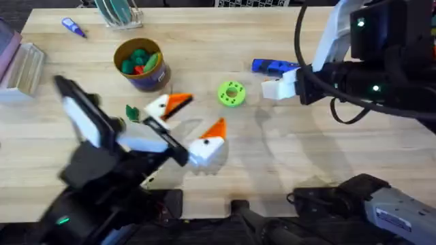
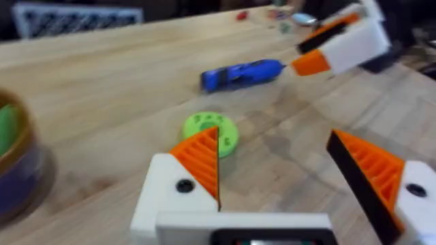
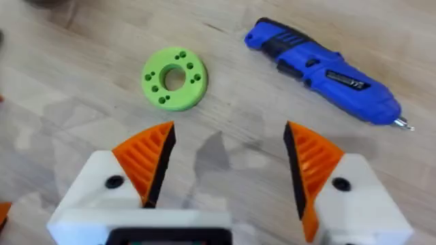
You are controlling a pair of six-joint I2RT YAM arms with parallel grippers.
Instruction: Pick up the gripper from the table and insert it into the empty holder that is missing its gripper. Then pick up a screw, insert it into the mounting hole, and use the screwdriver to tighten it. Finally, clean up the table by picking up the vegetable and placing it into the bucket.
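The bucket (image 1: 141, 64) stands upright at the table's (image 1: 272, 163) left rear, toy vegetables inside. Just in front of it, the small green vegetable (image 1: 132, 113) lies on the table beside the left gripper (image 1: 194, 122), whose fingers (image 2: 197, 163) are spread and empty. To the right sits a lime-green disc (image 1: 231, 94). Beyond it the screwdriver (image 1: 274, 66) lies flat, long axis across the table, bit toward the right gripper (image 3: 225, 170), which hangs released over bare wood.
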